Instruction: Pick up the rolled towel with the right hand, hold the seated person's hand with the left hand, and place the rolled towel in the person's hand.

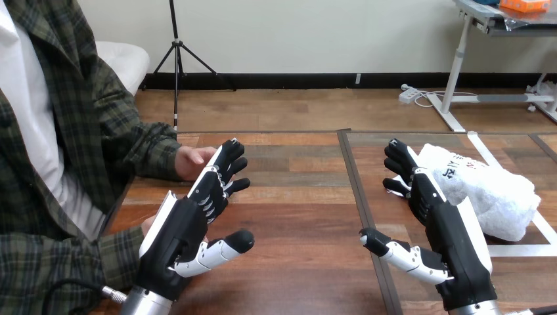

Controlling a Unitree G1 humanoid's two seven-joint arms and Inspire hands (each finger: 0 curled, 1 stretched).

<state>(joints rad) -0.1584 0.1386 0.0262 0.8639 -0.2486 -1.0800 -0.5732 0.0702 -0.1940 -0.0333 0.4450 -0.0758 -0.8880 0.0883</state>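
Left hand (187,226) is up over the table (295,216) at the view's left, palm side turned right; fingers (223,164) nearly straight and loosely spread, thumb out to the side, nothing clamped. The person's hand (190,161) sits right behind those fingertips and is partly covered by them; cannot tell whether they touch or are just beside each other. A sliver of the person's nearer hand (146,224) shows at the left edge of the left hand's palm, the rest hidden behind it. Right hand (453,239) is raised at the view's right, fingers slack and apart, thumb stuck out left, holding nothing. The rolled towel (506,193) lies on the table just beside the back of the right hand, on its right; the towel's left end is hidden behind the hand, so contact is unclear; its far side lies near a white tape line (525,251).
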